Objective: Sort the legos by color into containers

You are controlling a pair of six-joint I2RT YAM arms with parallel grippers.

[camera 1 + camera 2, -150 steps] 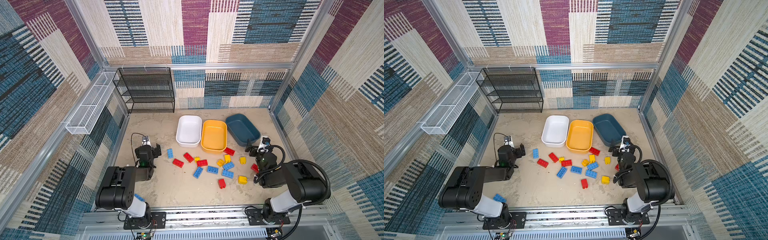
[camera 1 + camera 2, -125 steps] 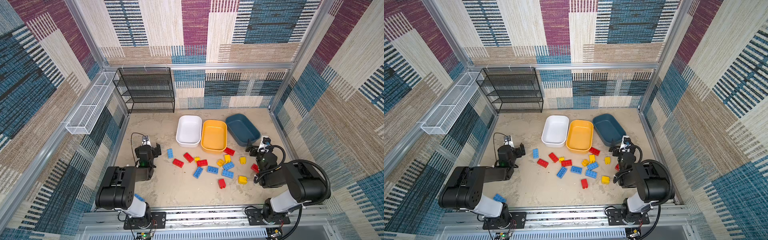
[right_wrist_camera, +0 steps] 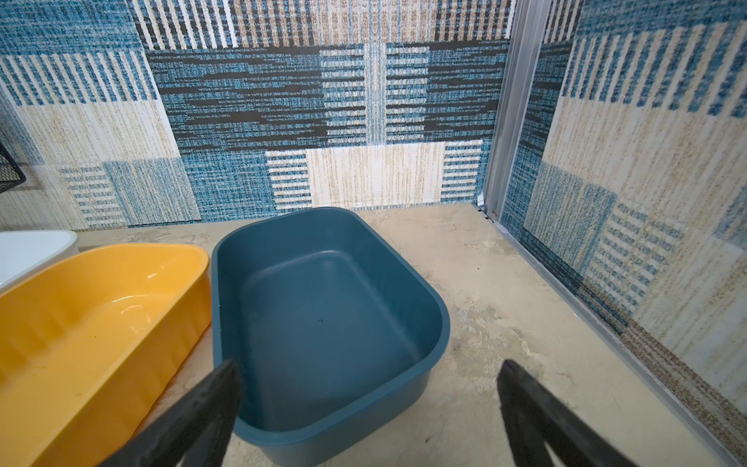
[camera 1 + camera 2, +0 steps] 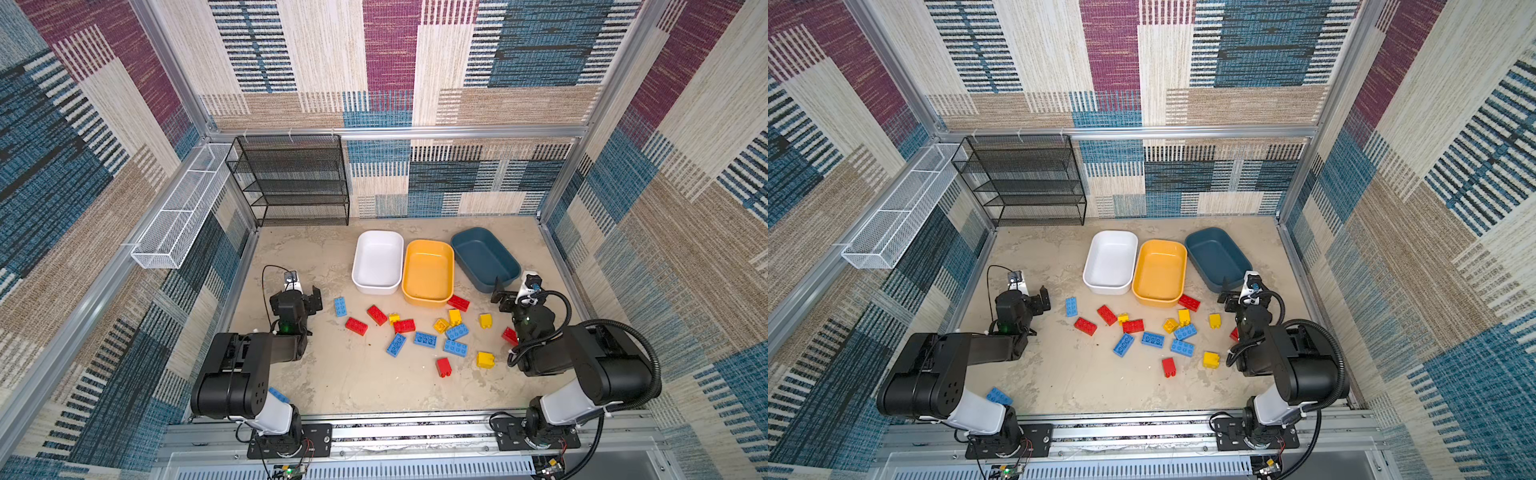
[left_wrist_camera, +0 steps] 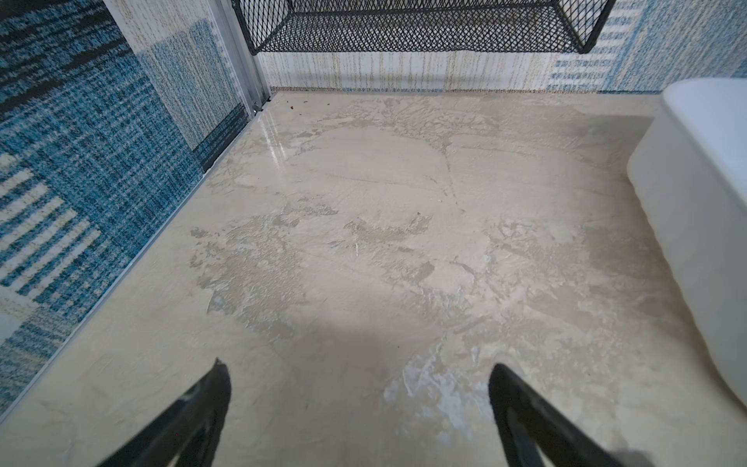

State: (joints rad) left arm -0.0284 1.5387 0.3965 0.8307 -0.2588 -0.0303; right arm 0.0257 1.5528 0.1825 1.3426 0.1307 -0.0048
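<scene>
Both grippers stand with jaws wide apart and hold nothing. The left gripper [image 5: 359, 366] is over bare table [image 5: 364, 242] on the left side, pointing toward the black rack [image 4: 291, 183] at the back wall. Its wrist view shows only the white tub [image 5: 695, 226], off to one side, and nothing lies between the fingers. The right gripper [image 3: 370, 364] is at the near end of the blue tub [image 3: 323, 323]. One finger [image 3: 210, 404] overlaps the tub's near rim in the wrist view, though whether it touches cannot be told.

The three tubs sit in a row behind the pile: white, then the yellow tub [image 4: 428, 270] just beside it, then blue, turned at an angle. All three are empty. The legos [image 4: 424, 339] lie scattered on the table in front of them, between the two arms, with red, yellow and blue mixed. A red brick [image 4: 458, 302] touches the yellow tub's near wall. Another red brick [image 4: 509, 336] is half hidden by the right arm [image 4: 540, 345]. A blue brick [image 4: 277, 395] lies apart from the rest, partly covered by the base of the left arm [image 4: 249, 357]. A white wire basket [image 4: 178, 216] hangs on the left wall, off the table.
</scene>
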